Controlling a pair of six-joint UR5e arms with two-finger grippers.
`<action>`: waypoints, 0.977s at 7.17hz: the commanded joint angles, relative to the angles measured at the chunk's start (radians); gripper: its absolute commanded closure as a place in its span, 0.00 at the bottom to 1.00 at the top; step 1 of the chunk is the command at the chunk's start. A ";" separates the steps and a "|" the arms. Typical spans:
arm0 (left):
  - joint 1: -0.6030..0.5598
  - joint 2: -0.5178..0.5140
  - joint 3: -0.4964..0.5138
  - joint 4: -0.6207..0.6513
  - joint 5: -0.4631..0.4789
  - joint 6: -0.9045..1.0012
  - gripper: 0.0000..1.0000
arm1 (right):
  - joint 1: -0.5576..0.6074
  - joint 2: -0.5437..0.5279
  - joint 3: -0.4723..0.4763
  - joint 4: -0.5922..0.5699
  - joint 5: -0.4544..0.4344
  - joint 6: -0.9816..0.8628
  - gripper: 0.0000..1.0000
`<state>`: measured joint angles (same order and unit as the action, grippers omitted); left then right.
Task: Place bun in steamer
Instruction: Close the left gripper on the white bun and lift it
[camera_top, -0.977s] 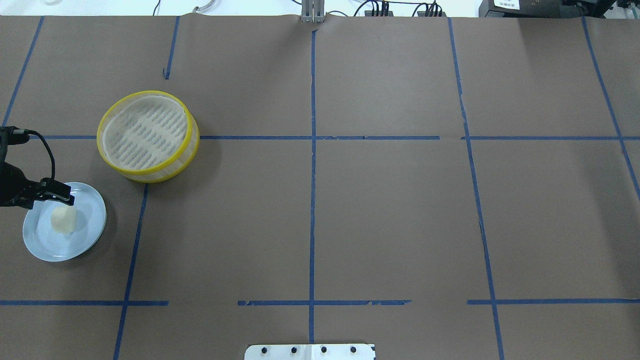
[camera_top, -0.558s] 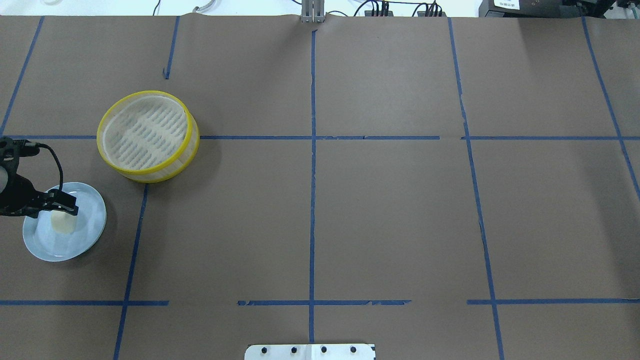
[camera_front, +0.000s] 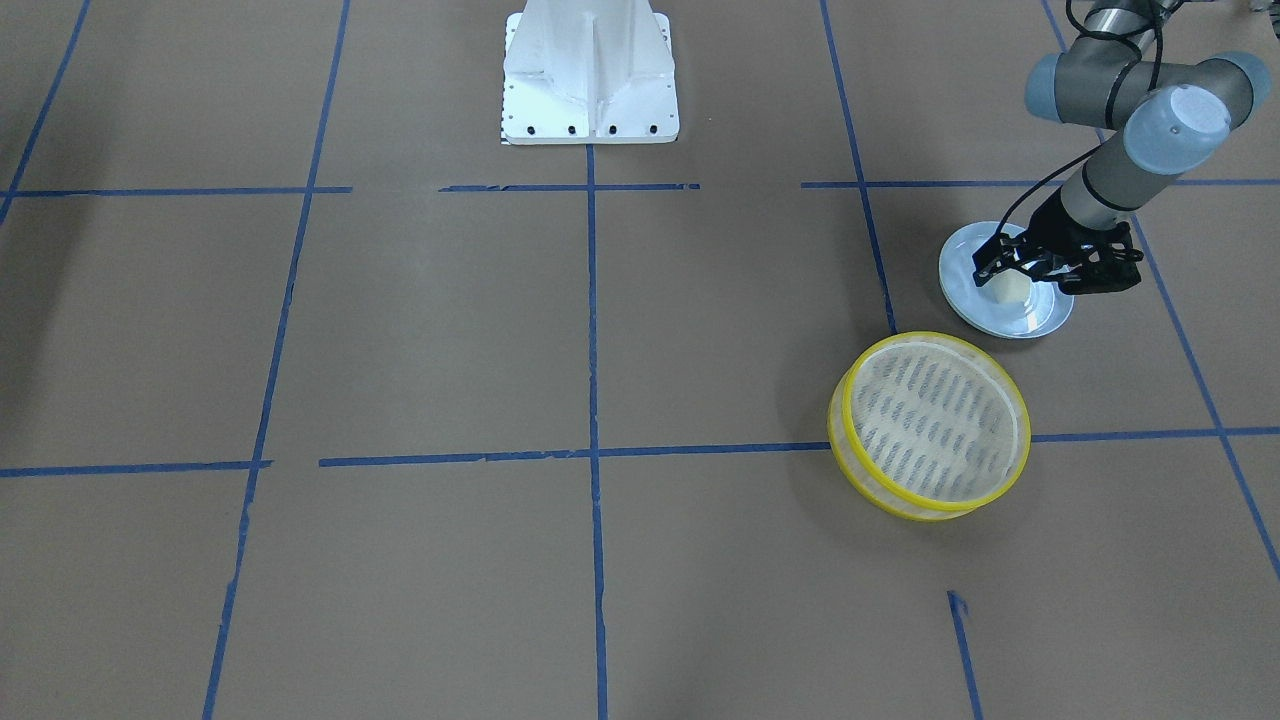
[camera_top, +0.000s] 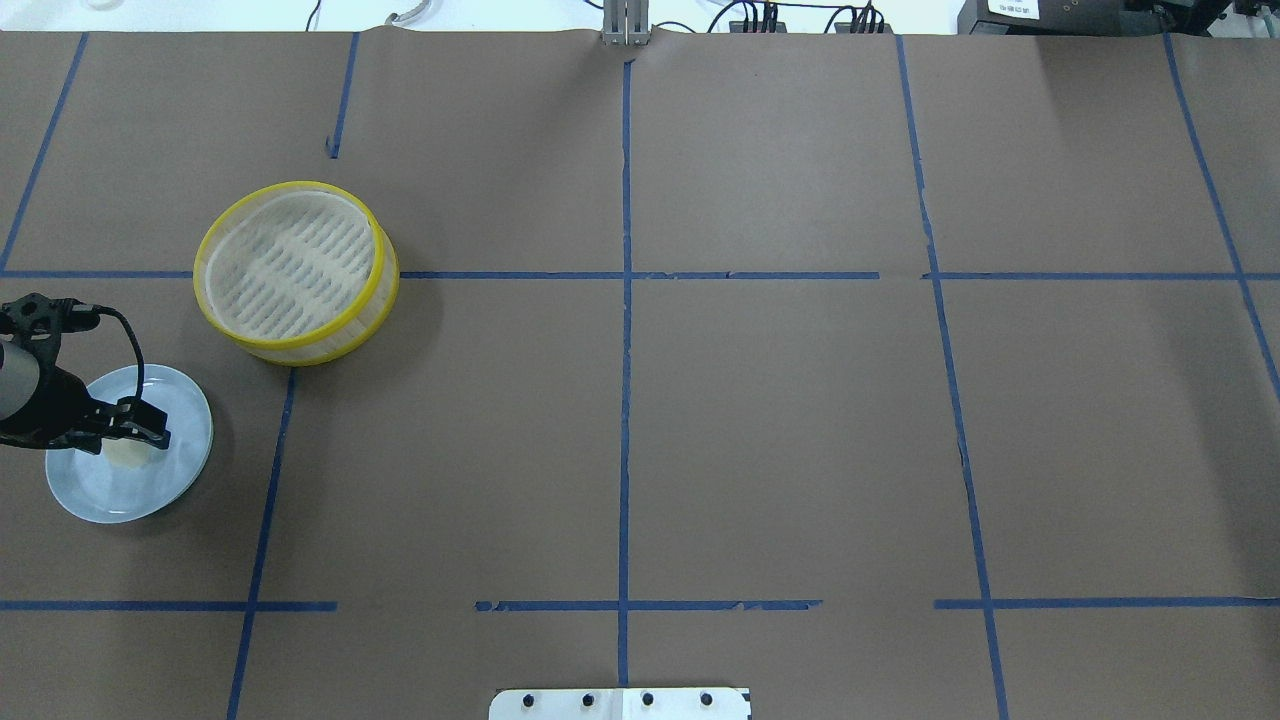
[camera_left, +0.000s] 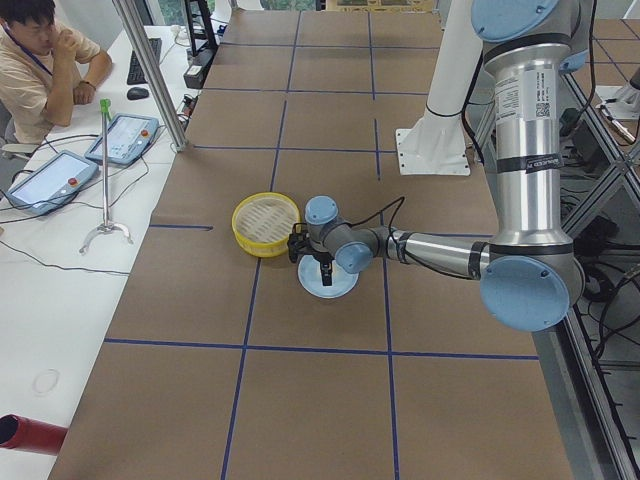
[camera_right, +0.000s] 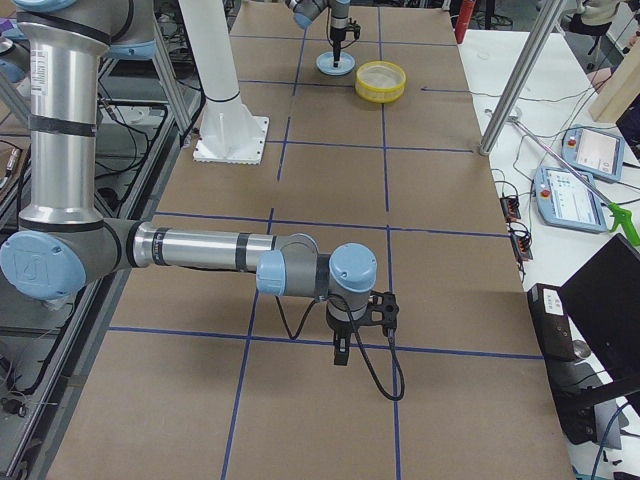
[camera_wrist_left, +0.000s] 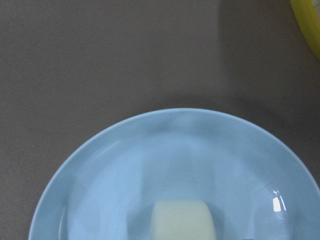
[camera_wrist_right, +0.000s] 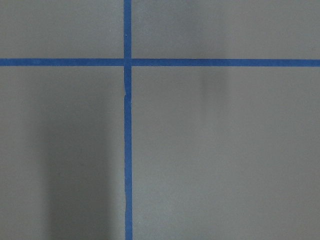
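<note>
The cream-white bun (camera_top: 128, 456) lies on a pale blue plate (camera_top: 100, 490) at the table's left edge. It also shows in the front view (camera_front: 1015, 291) and in the left wrist view (camera_wrist_left: 183, 220). My left gripper (camera_top: 138, 432) hangs low right over the bun, jaws open, and it covers part of the bun. The steamer (camera_top: 205, 262), round with yellow rims and a slotted base, stands empty a little beyond the plate (camera_front: 940, 339). My right gripper (camera_right: 340, 357) shows only in the right side view, low over bare table; its jaws are open.
Brown paper with blue tape lines covers the table. The white robot base (camera_front: 590, 80) stands at mid-table on the robot's side. The steamer's yellow rim (camera_wrist_left: 307, 20) edges into the left wrist view. An operator sits beyond the far table edge.
My left gripper has moved toward the robot's side and down over the plate, and it now covers part of the bun. The bun, plate and steamer have not moved.
</note>
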<state>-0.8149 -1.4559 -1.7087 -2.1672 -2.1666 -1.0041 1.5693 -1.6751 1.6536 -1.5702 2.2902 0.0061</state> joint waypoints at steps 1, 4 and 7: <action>0.005 0.003 -0.006 0.001 0.007 -0.004 0.71 | 0.000 0.000 0.000 -0.001 0.000 0.000 0.00; 0.005 0.006 -0.014 0.001 0.007 -0.005 0.94 | 0.000 0.000 0.000 0.001 0.000 0.000 0.00; -0.010 0.043 -0.139 0.009 0.004 -0.010 0.93 | 0.000 0.000 0.000 -0.001 0.000 0.000 0.00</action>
<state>-0.8204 -1.4382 -1.7783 -2.1621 -2.1612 -1.0111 1.5693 -1.6751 1.6536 -1.5700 2.2902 0.0062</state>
